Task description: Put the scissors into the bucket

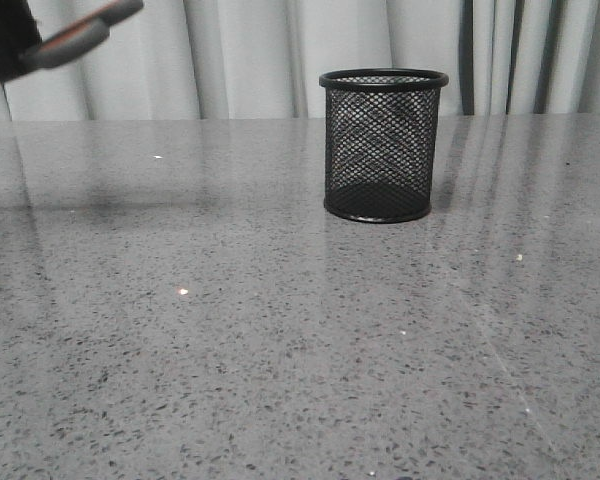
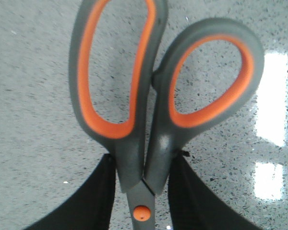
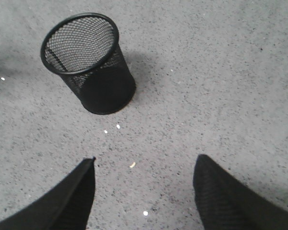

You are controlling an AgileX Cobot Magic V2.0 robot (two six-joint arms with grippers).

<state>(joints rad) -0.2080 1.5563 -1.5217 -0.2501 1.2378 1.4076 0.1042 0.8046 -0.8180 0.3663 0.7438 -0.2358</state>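
The grey, orange-lined looped-handle scissors, clamped near the pivot by the left gripper while the right gripper is held wide and empty, could be caught on the rim of the black wire-mesh cylindrical bucket and tip it if lowered off-centre.

Scissors: one pair, with two looped handles, grey outside and orange inside, and one orange pivot screw.
Bucket: one, a black wire-mesh cup with a solid rim and base, standing upright on the table.
Tables: one, a grey speckled top.
Grippers: two. The left gripper shows in the left wrist view with its jaws closed on the scissors; the right gripper shows in the right wrist view with its jaws apart.
Curtains: one pale pleated backdrop behind the table's far edge.
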